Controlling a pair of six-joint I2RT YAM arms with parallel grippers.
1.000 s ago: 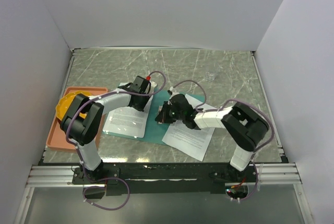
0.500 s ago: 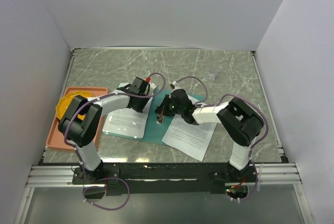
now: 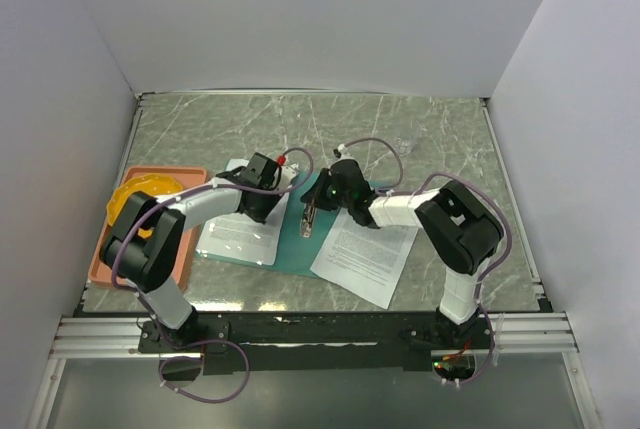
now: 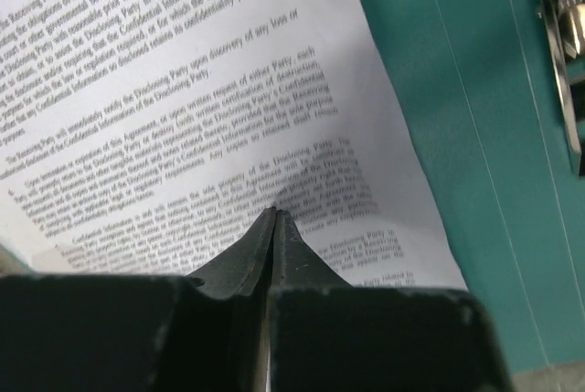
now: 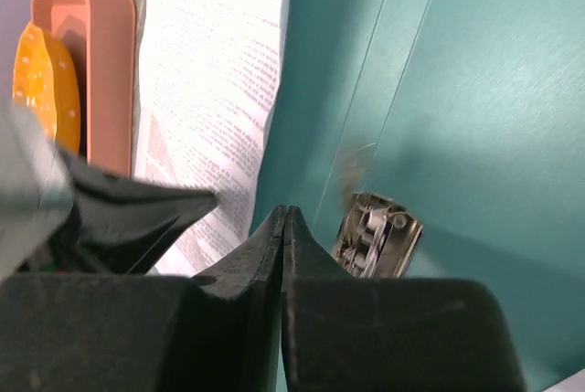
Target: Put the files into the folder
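Observation:
The teal folder (image 3: pixel 300 241) lies open in the middle of the table, its metal clip (image 3: pixel 308 219) at the spine. One of the files (image 3: pixel 240 234) rests on its left half, and another sheet (image 3: pixel 365 254) overlaps its right edge. My left gripper (image 3: pixel 262 211) is shut, its tips (image 4: pixel 274 213) down on the printed sheet (image 4: pixel 183 109) near the sheet's right edge. My right gripper (image 3: pixel 314 205) is shut too, its tips (image 5: pixel 286 210) low over the teal cover (image 5: pixel 457 72), just left of the clip (image 5: pixel 377 232). Nothing shows held in either.
A salmon-orange tray (image 3: pixel 104 267) with a yellow object (image 3: pixel 135 199) in it stands at the table's left edge, also in the right wrist view (image 5: pixel 91 72). A small clear item (image 3: pixel 403 146) sits on the marble further back. White walls close in the table.
My right wrist has swung away from me and slightly right, bringing its tips beside the clip. The left gripper has shifted a little towards me on the sheet.

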